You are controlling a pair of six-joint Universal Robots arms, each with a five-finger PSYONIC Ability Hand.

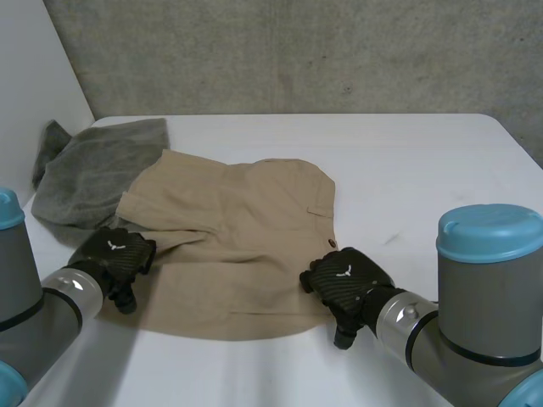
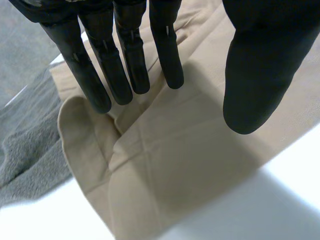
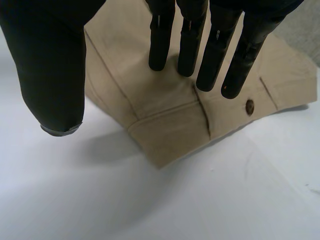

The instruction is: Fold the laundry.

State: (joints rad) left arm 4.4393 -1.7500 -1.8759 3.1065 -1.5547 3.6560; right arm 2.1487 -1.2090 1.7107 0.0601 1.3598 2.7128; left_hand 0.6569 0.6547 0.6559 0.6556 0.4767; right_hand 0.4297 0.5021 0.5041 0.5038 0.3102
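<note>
Flat beige cotton shorts lie on the white table, touching a rumpled grey cloth; left hand and right hand hover over the shorts' near corners, fingers straight and spread, holding nothing

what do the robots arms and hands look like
The left arm and right arm are thick grey cylinders with light-blue caps and a silver ring at each wrist. The left hand and right hand are black with a woven-looking back and a small white mark; the fingers are slim and round-tipped, the thumb broader.
</note>
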